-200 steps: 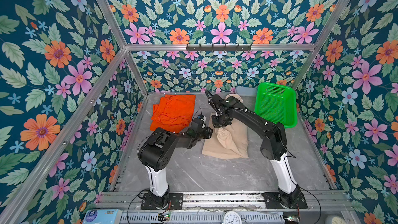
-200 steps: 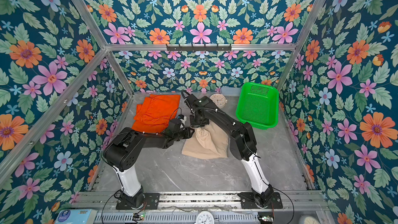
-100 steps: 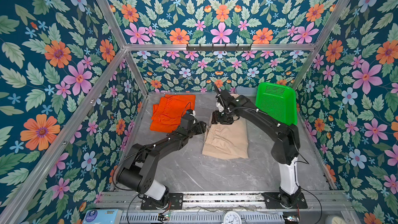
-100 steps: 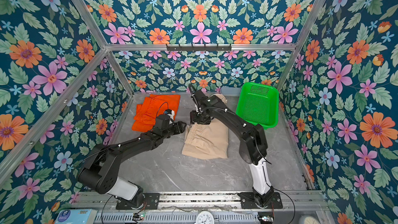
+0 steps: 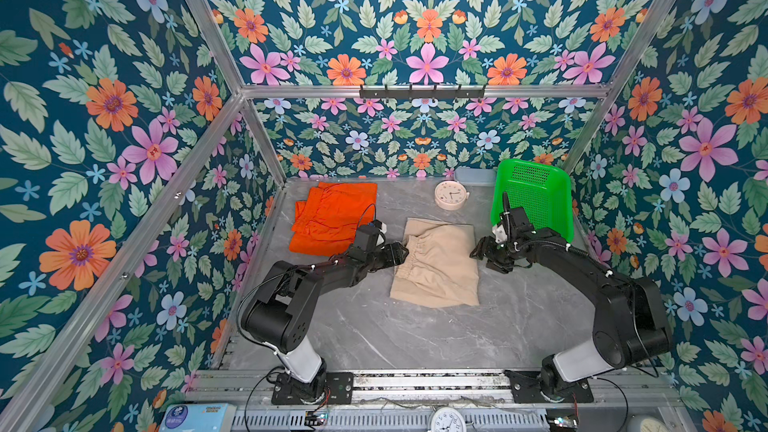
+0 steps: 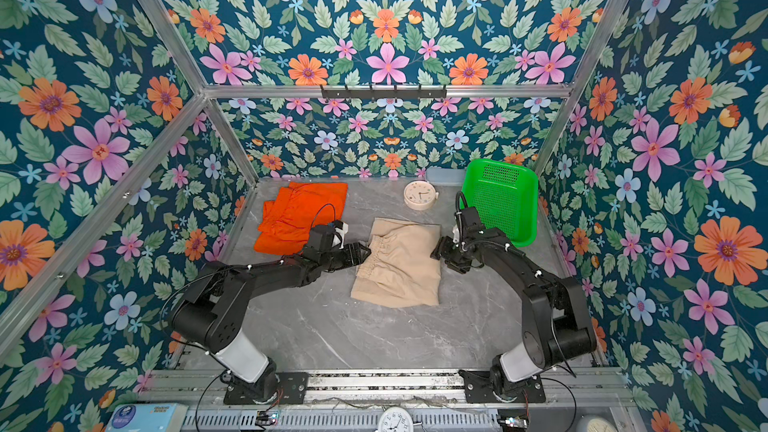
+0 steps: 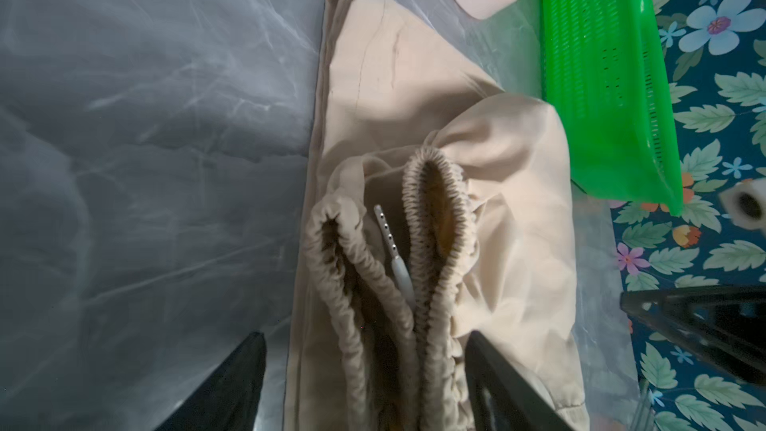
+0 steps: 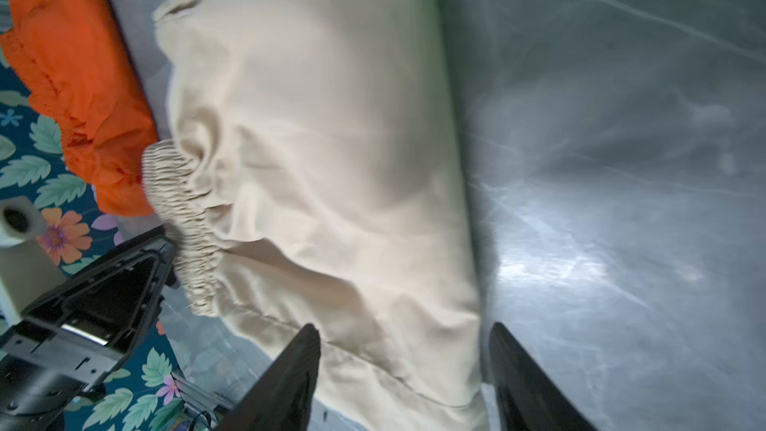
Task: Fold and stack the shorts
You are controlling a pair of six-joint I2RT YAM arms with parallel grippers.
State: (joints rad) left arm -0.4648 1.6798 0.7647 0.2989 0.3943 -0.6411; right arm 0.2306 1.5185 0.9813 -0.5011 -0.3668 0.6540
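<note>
Beige cloth first: the beige shorts (image 5: 440,268) lie folded flat mid-table (image 5: 415,338). As best I can judge from above, their long axis runs from the far wall toward me, with the gathered waistband along the edge facing the left arm. The orange shorts (image 5: 332,218) lie at the far left, waistband toward the left wall, and do not touch the beige pair. I count two pairs of shorts, one green basket (image 5: 536,197) and one clock (image 5: 451,195) on the table. The left gripper (image 5: 402,254) sits at the waistband with its jaws spread and the elastic loose between them. The right gripper (image 5: 480,258) sits at the opposite edge, jaws also apart, clamping nothing.
</note>
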